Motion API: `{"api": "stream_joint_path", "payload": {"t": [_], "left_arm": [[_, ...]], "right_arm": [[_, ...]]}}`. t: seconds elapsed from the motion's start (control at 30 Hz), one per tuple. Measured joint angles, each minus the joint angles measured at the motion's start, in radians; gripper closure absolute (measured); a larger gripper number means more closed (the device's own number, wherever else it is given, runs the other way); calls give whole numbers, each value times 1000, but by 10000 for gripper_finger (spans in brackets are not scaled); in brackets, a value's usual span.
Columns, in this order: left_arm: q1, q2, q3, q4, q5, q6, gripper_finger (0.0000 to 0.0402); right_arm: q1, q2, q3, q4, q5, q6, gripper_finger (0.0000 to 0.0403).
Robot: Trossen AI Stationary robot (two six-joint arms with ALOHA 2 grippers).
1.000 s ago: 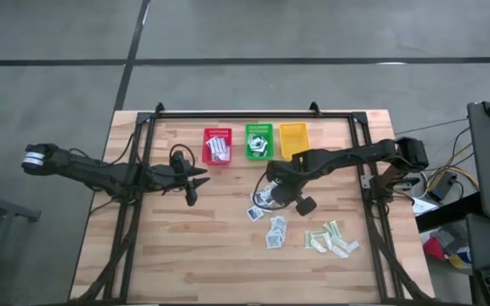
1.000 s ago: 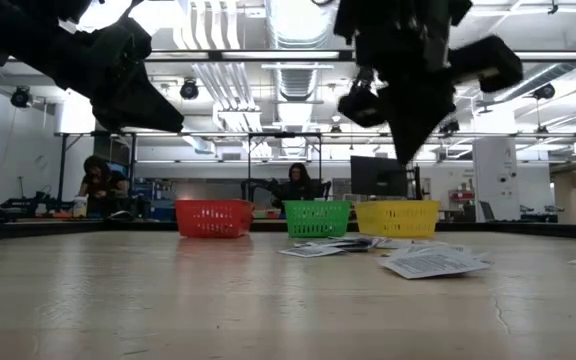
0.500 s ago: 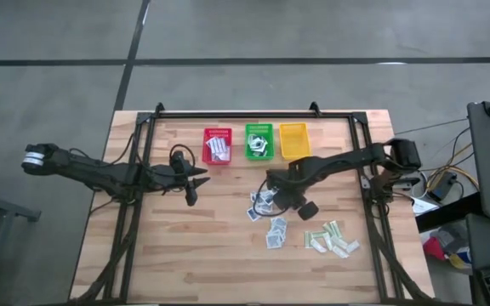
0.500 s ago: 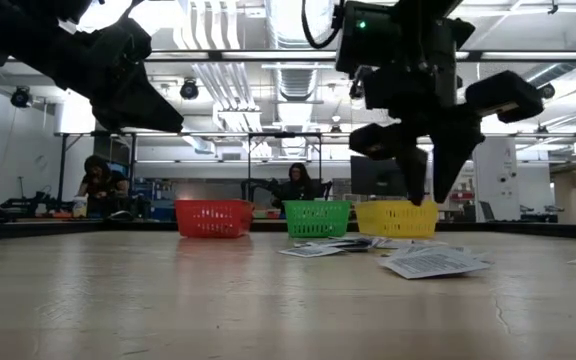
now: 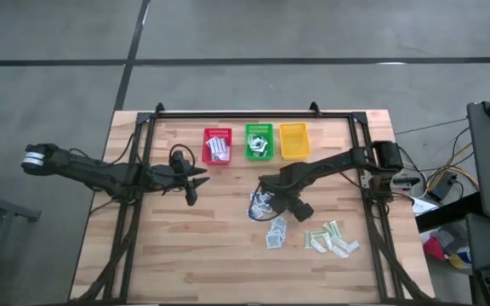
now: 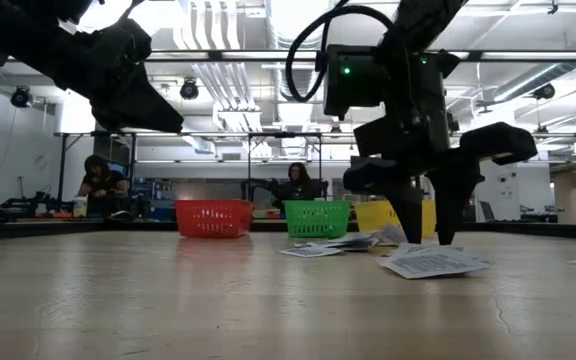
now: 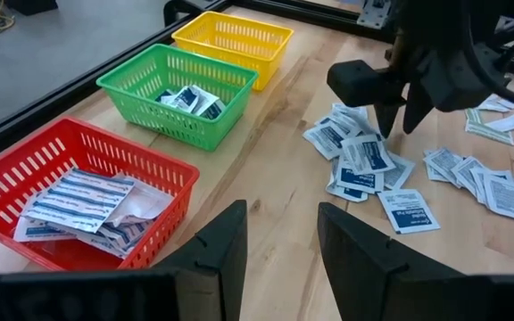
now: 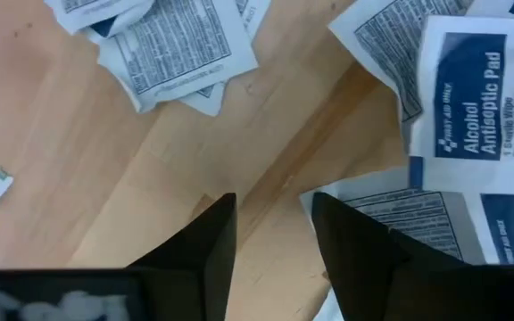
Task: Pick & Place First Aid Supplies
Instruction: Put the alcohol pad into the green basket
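High view: packets (image 5: 264,204) on wooden table (image 5: 185,255)

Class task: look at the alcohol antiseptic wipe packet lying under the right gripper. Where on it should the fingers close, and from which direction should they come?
The packet lies flat on the table, overlapping its neighbours. The right gripper is probably best coming straight down from above, jaws open, closing across an exposed edge or corner rather than the flat middle, since a thin sheet offers no side to pinch.
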Motion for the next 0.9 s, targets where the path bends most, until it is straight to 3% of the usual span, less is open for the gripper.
{"api": "stream_joint_path", "payload": {"t": [0.5,0.9], "left_arm": [[0,0,0,0,-15,-1,268],[0,0,0,1,-16,-4,268]], "right_arm": [[1,-123,-5,-27,2,12,268],[1,-21,-18,54,84,-31,268]]}}
